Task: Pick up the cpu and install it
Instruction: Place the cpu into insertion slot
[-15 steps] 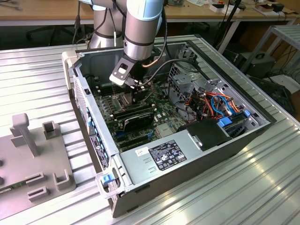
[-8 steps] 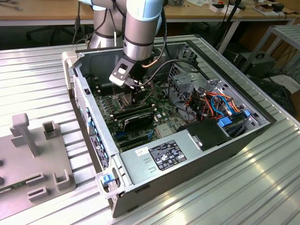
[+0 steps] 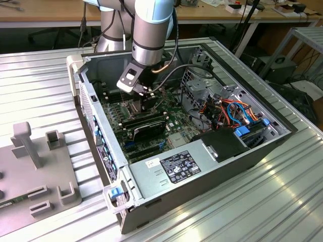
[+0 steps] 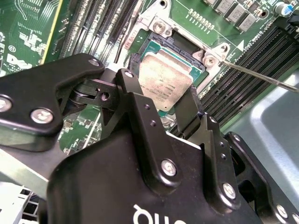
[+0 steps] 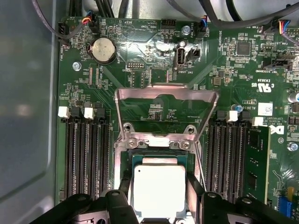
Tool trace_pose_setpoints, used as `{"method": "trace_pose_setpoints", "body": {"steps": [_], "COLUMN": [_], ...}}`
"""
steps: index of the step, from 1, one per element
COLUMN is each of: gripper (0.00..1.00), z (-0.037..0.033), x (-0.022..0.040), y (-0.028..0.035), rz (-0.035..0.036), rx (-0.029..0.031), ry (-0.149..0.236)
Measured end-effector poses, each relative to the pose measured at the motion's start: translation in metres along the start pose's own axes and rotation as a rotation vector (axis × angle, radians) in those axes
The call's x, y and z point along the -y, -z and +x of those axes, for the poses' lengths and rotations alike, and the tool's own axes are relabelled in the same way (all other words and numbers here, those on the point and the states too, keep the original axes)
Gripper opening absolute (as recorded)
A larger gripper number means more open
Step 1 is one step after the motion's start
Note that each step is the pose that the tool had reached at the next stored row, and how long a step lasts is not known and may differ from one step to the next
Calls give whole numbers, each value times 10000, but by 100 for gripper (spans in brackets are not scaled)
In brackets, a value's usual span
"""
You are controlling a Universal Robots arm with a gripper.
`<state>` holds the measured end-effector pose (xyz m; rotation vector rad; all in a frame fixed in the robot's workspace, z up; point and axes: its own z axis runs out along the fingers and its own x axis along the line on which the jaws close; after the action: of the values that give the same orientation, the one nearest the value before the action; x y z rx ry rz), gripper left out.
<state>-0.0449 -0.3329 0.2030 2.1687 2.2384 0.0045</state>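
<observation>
Cpu (image 4: 164,86), one flat square chip with a dull silver-grey metal top, is being clenched on two opposite edges by the two black fingers (image 4: 189,109) of the black gripper (image 4: 163,86), directly over the dark square socket (image 4: 181,44); whether it is seated I cannot tell. In the exterior view the grey-and-blue robot arm (image 3: 151,30) is reaching steeply down into the open black computer case (image 3: 227,176), its wrist pointing at the green motherboard (image 5: 154,70). One hinged metal frame (image 5: 166,95) is standing open beside the socket, and one thin metal lever (image 4: 261,78) is sticking out sideways. Two banks of black memory slots (image 5: 86,158) are flanking the socket, with one green memory module (image 5: 256,163) sitting at the outer side of one bank. One round silver coin battery (image 5: 103,50) is lying near the board's edge.
</observation>
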Motion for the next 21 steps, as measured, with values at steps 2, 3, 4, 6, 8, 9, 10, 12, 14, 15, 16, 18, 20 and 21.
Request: {"method": "trace_pose_setpoints", "body": {"steps": [2, 3, 4, 6, 8, 9, 10, 12, 14, 15, 16, 18, 20, 21], "gripper": [55, 55, 55, 55, 55, 55, 55, 55, 55, 55, 55, 55, 55, 55], "z": [4, 5, 5, 6, 6, 6, 6, 7, 6, 6, 7, 7, 7, 7], "x": [1, 2, 3, 3, 3, 3, 3, 3, 4, 4, 4, 3, 3, 3], "y": [-13, -20, -25, -33, -39, -39, -39, -44, -51, -52, -54, -54, -54, -55], "rz": [0, 0, 1, 0, 2, 2, 2, -1, 2, 3, 2, 1, 1, 1], "rx": [0, 0, 1, 0, 2, 2, 2, -1, 3, 4, 2, 1, 1, 0], "ry": [2, 2, 0, 1, 1, 0, 0, 1, 0, 1, 0, 0, 0, 0]}}
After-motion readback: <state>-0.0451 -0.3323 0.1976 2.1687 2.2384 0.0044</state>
